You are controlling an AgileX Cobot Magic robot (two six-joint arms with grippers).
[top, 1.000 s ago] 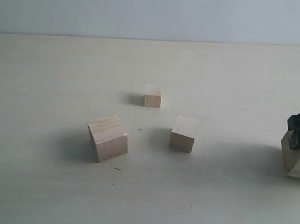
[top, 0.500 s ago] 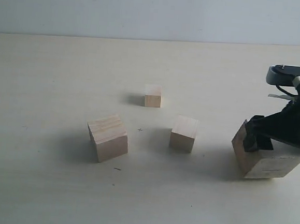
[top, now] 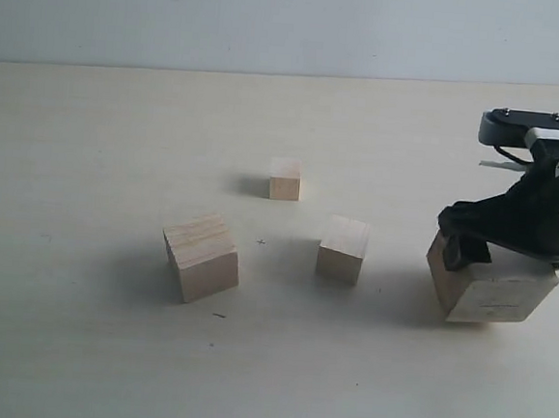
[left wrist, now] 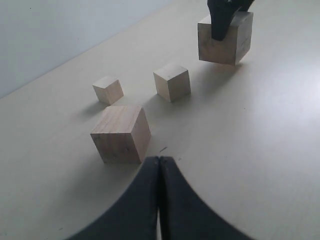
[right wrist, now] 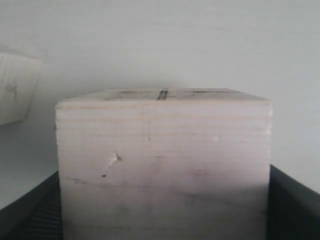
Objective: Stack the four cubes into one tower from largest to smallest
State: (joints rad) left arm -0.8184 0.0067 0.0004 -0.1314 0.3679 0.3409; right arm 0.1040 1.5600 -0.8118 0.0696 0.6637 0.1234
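Note:
My right gripper is shut on the largest cube, which is tilted and seems to hang just above the table at the right. That cube fills the right wrist view between the black fingers. Three more pale wooden cubes sit apart on the table: the second largest, a medium one and the smallest. My left gripper is shut and empty, near the front left corner, short of the second largest cube. No tower stands.
A pale wall runs behind the light table. In the left wrist view the medium cube and the smallest cube lie beyond the second largest, with the held cube farthest.
My right gripper has carried the largest cube leftward from the right edge of the table into full view. The three other cubes and the left gripper have not moved.

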